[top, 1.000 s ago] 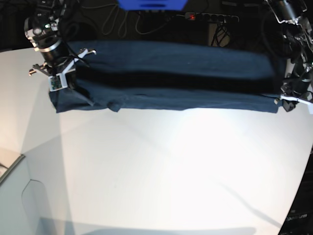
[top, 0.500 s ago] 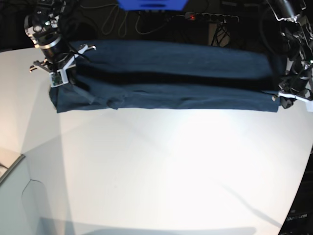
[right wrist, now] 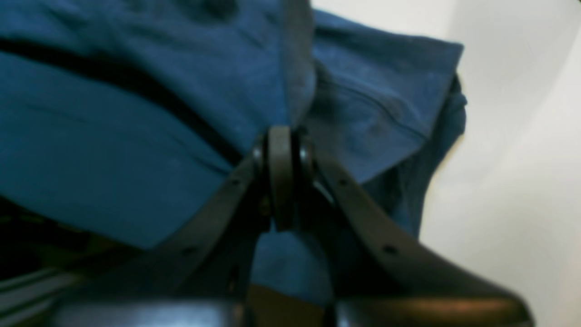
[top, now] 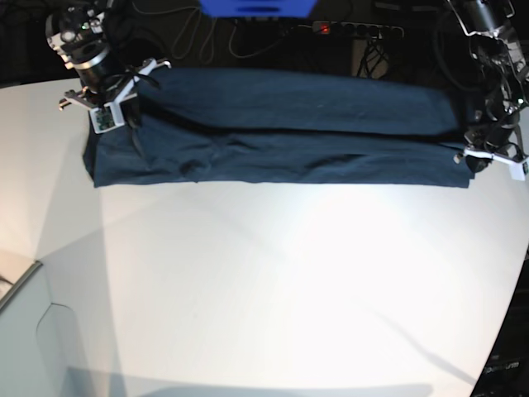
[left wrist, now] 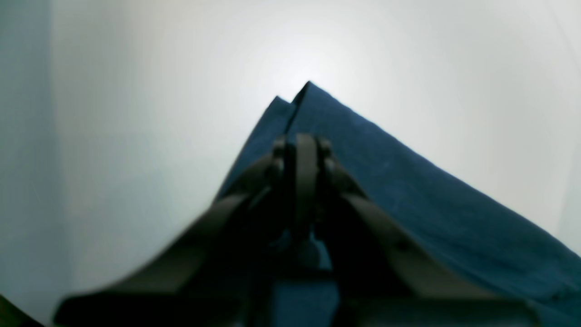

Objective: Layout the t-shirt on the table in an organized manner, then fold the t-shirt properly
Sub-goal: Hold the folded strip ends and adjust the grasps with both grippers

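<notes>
The dark navy t-shirt [top: 281,124] lies as a long horizontal band across the far part of the white table [top: 273,281], stretched between both grippers. At the band's left end in the base view, my right gripper [top: 111,107] is shut on the cloth. The right wrist view shows its fingertips [right wrist: 281,136] pinching a wrinkled fold of the t-shirt [right wrist: 113,136]. My left gripper [top: 477,155] holds the band's right end. In the left wrist view it [left wrist: 302,141] is shut on a pointed corner of the t-shirt [left wrist: 408,190] above the table [left wrist: 136,113].
A grey-white box corner [top: 16,285] juts in at the lower left. Behind the table's far edge are a power strip [top: 355,29] with a red light, cables, and a blue object [top: 256,7].
Both grippers have moved toward the far edge with the shirt ends. The dark gap between the raised layer and the lower layer has narrowed.
</notes>
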You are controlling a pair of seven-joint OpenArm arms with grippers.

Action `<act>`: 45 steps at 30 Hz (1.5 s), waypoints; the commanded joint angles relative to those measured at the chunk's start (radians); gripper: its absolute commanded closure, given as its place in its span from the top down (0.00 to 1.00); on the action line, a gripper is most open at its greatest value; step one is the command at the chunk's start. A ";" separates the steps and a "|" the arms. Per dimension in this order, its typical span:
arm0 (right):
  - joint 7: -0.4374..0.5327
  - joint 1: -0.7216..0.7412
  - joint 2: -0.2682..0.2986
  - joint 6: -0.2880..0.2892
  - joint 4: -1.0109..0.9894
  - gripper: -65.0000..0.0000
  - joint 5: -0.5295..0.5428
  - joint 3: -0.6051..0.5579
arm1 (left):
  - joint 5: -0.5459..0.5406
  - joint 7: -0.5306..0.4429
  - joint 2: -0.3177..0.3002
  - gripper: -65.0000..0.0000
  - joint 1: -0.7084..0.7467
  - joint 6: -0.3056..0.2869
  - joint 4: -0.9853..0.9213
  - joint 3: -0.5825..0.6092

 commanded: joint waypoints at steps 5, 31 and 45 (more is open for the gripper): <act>0.033 -0.043 -0.021 0.021 0.089 0.00 0.021 -0.005 | -0.011 -0.021 -0.018 0.00 -0.020 -0.005 0.014 -0.004; 0.033 -0.020 0.039 0.021 -0.101 0.00 0.017 0.000 | -0.011 -0.021 -0.022 0.00 -0.017 -0.005 0.013 -0.004; 0.027 0.002 0.042 0.021 -0.161 0.29 0.015 0.008 | -0.010 -0.021 -0.022 0.00 -0.011 -0.005 0.013 -0.010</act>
